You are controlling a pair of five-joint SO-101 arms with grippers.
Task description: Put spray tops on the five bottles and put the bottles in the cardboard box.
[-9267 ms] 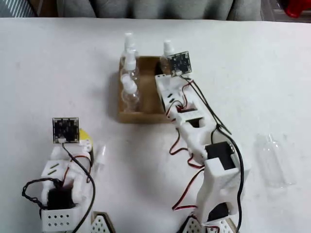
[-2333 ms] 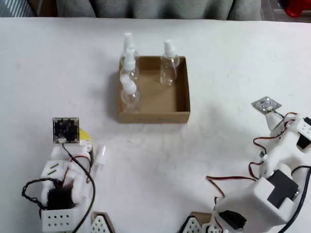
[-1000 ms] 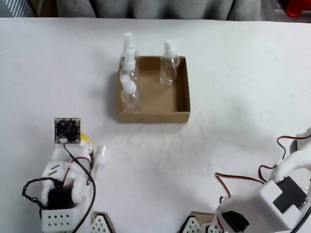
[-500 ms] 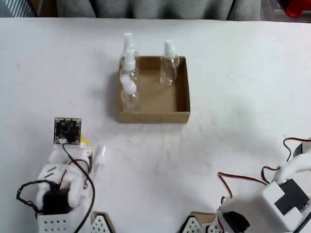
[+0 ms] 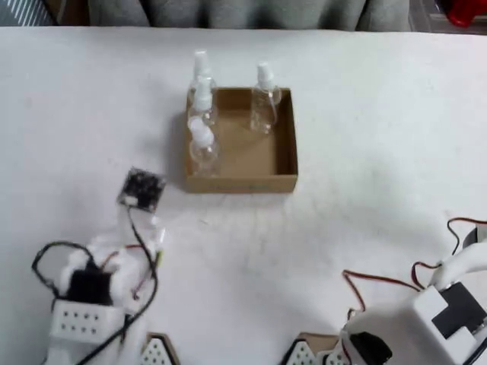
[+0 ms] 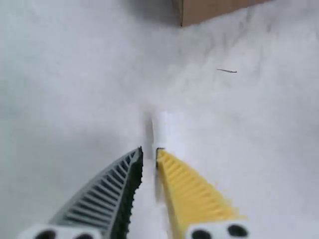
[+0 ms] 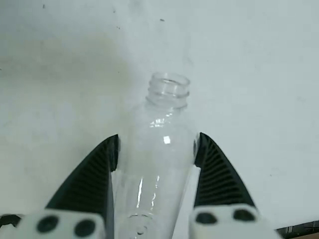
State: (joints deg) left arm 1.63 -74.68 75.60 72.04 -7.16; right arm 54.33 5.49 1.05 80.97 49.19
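The cardboard box (image 5: 285, 152) stands at mid-table with several clear bottles with white spray tops upright in it, three along one wall (image 5: 202, 137) and one (image 5: 264, 99) by the far wall. A loose white spray top (image 6: 167, 128) lies on the table just past my left gripper (image 6: 150, 149), whose grey and yellow fingers are shut with only a slit between them. In the high view that spray top (image 5: 157, 226) peeks out beside the left arm (image 5: 91, 293). My right gripper (image 7: 155, 142) is shut on a clear uncapped bottle (image 7: 168, 99), its open neck pointing away from the wrist.
The right arm (image 5: 449, 304) sits at the table's near right corner, partly outside the high view, with red and black wires trailing. White tabletop lies between the box and both arms. A corner of the box (image 6: 209, 10) shows beyond the left gripper.
The left arm has swung right and forward, bringing its gripper up to the loose spray top. The right arm has stayed near the right edge, having earlier drawn back from the box.
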